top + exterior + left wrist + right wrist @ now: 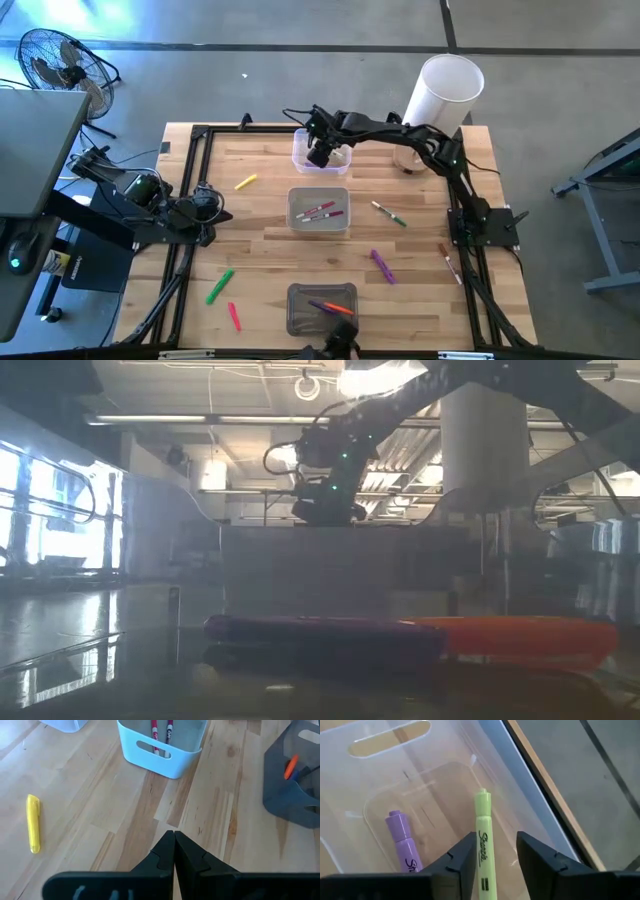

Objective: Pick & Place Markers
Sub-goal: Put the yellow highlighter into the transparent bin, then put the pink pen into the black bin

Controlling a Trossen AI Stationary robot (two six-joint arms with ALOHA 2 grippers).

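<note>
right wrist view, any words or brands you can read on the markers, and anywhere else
"Sharpie": brand script along the light green marker between the open right gripper fingers, over the clear bin.
"Sh...": start of the same script on the purple marker; the rest is cut off.
Pink markers in the white bin: print too blurred.

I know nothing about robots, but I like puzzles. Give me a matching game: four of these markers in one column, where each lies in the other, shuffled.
Markers:
1. light green marker
2. yellow marker
3. orange marker
4. red markers

Places:
A. in the dark bin at the table's front edge
B. on the bare wooden table, outside any bin
C. in the middle bin
D. in the clear bin at the back, between the fingers of the open right end effector

Pairs: 1-D, 2-B, 3-A, 4-C
</note>
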